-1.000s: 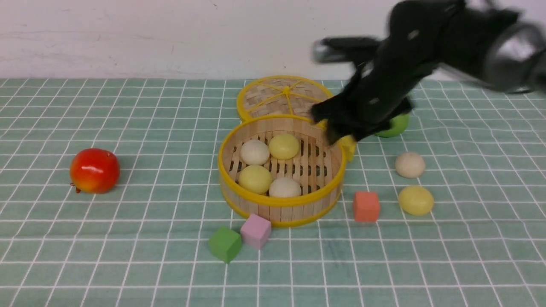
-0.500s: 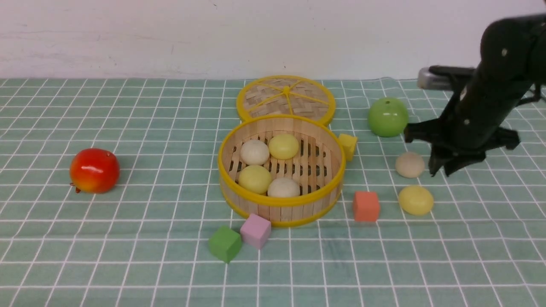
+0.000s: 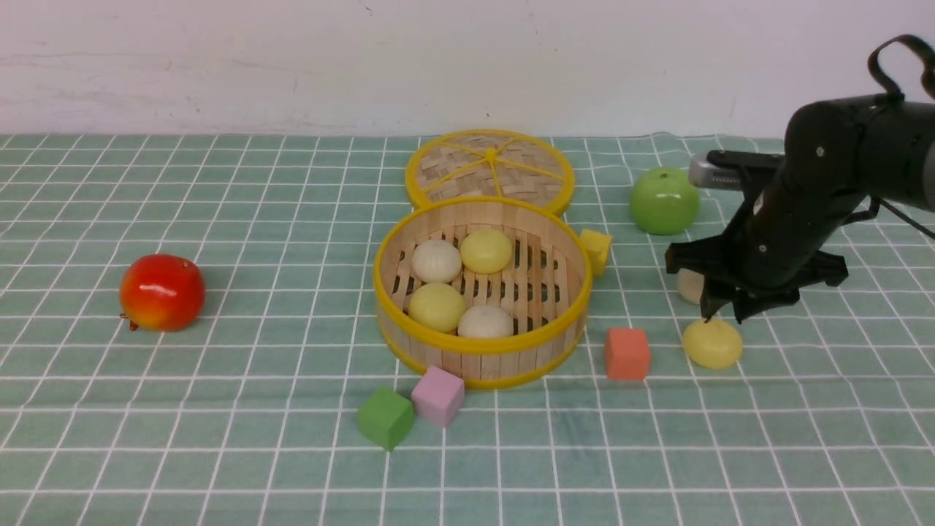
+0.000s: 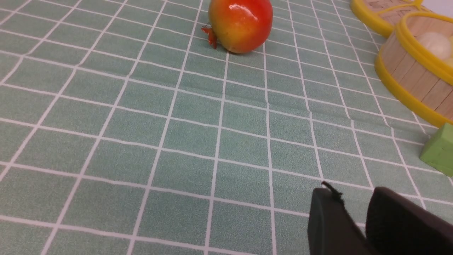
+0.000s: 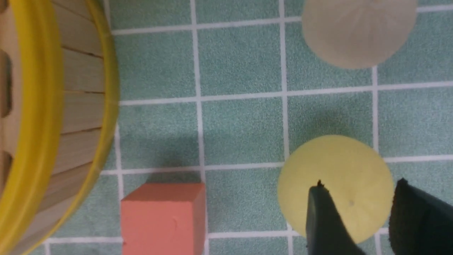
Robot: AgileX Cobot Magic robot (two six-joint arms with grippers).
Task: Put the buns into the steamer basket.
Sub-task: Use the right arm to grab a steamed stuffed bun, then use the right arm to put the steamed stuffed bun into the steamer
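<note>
Your right gripper hangs just above the yellow bun on the bench, jaws parted and holding nothing. A beige bun lies just beyond it. Four buns sit in the steamer basket. Your left gripper is empty, jaws slightly apart.

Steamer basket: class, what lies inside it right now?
Inside the steamer basket lie four buns, two yellow and two whitish, on the slatted bottom. The near wall hides the floor just behind it.
</note>
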